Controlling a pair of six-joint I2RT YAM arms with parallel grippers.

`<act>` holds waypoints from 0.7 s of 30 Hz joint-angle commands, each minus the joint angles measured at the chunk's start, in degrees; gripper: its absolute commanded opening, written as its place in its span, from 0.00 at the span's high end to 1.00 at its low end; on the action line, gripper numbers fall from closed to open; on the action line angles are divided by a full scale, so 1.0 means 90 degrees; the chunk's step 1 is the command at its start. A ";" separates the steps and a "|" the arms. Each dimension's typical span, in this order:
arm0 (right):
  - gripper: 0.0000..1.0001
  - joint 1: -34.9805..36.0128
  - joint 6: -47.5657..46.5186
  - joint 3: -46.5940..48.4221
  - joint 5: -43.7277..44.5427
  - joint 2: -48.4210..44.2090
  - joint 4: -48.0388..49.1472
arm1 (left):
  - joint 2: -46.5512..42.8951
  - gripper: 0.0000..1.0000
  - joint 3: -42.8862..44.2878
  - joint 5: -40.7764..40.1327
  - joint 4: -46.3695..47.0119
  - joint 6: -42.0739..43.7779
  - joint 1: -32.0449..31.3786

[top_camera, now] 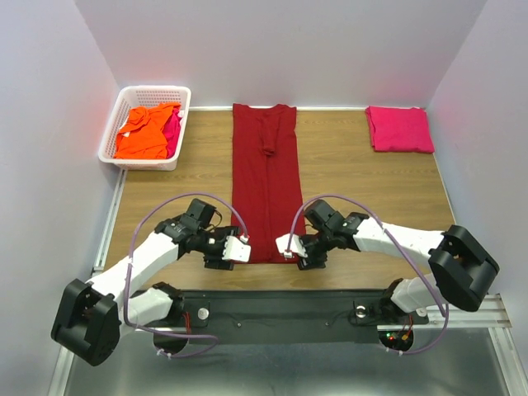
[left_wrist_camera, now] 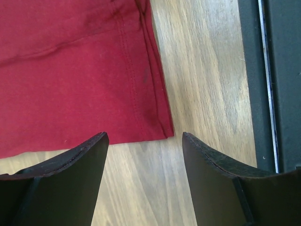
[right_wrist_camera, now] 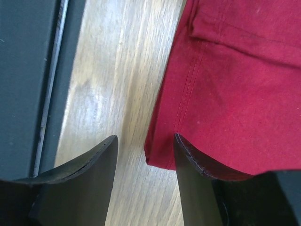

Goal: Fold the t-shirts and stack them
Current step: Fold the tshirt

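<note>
Here, long narrow dark red t-shirt (top_camera: 264, 186), stitched hem, flat on woodgrain table (top_camera: 346, 181), both jaws parted, gripping nothing.

Dark red shirt (top_camera: 264, 177): folded into a long narrow strip, flat on the middle of the table (top_camera: 355, 206), collar far, hem near.
Pink shirt (top_camera: 400, 129): folded square, far right.
Orange shirt (top_camera: 147, 132): crumpled in the basket (top_camera: 111, 140), far left.
Second pink shirt (top_camera: 173, 128): bunched beside the orange shirt.
</note>
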 commanded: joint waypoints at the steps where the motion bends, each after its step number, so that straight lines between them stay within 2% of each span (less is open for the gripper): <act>1: 0.44 0.0114 0.0026 -0.0252 0.0289 0.0006 0.0709 | 0.0223 0.25 -0.0117 -0.0075 0.0396 -0.0229 -0.0213; 3: 0.46 0.0134 0.0035 -0.0389 0.0387 0.0045 0.0818 | 0.0331 0.26 -0.0117 -0.0084 0.0435 -0.0249 -0.0320; 7: 0.48 0.0192 0.0123 -0.0535 0.0563 0.0075 0.1003 | 0.0691 0.39 -0.0117 -0.0162 0.0659 -0.0404 -0.0389; 8: 0.51 0.0202 0.0143 -0.0565 0.0602 0.0084 0.1033 | 0.0789 0.42 -0.0107 -0.0201 0.0659 -0.0415 -0.0418; 11: 0.55 0.0280 0.0260 -0.0585 0.0777 0.0201 0.1159 | 0.1188 0.48 -0.0049 -0.0416 0.0601 -0.0444 -0.0516; 15: 0.57 0.0329 0.0426 -0.0594 0.0992 0.0309 0.1306 | 0.1473 0.49 0.0156 -0.0572 0.0611 -0.0668 -0.0613; 21: 0.61 0.0524 0.0495 -0.0750 0.1451 0.0338 0.1394 | 0.1640 0.45 0.0264 -0.0923 0.0591 -0.0921 -0.1043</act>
